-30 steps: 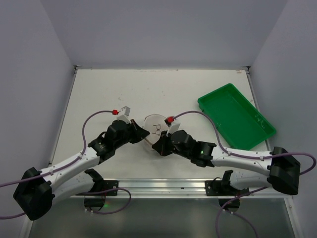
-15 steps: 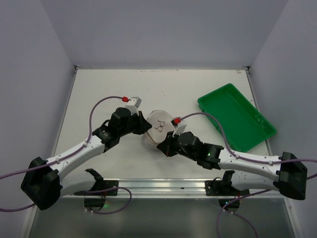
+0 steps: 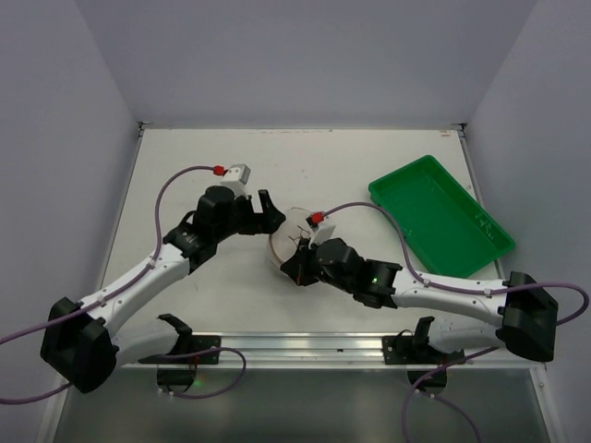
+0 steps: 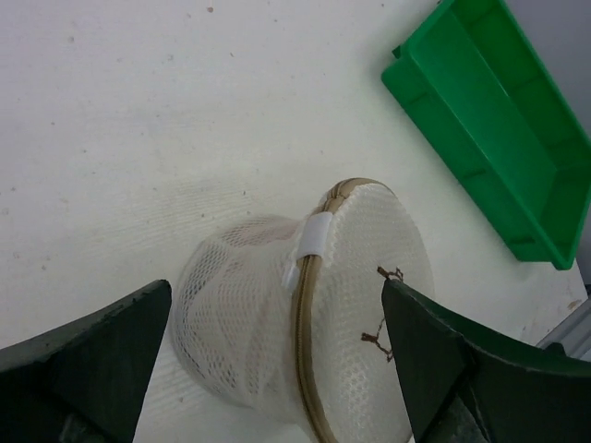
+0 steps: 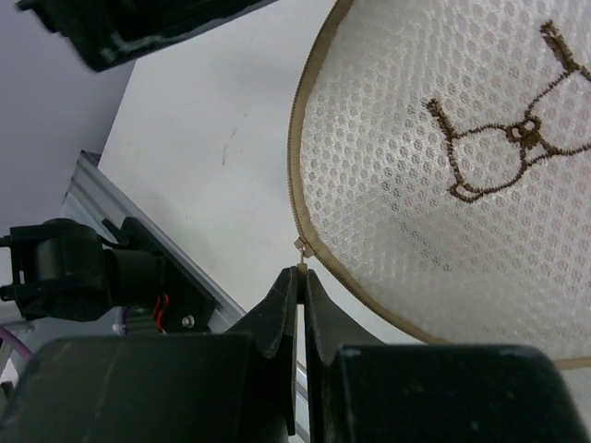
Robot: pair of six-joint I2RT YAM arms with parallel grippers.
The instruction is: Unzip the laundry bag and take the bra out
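The laundry bag is a round cream mesh case with a tan zipper rim, standing tilted on the table's middle. In the left wrist view the laundry bag lies between my left gripper's wide-open fingers, which do not touch it. In the top view the left gripper is just left of the bag. My right gripper is shut on the small metal zipper pull at the bag's lower rim, below the bra outline print. From above, the right gripper sits at the bag's near edge. The bra is hidden.
A green plastic tray lies at the right of the table, also in the left wrist view. A metal rail with the arm bases runs along the near edge. White walls enclose the table.
My left gripper has opened, let go of the bag and moved up and toward the table's far side. The right gripper stays shut on the zipper pull and has barely moved.
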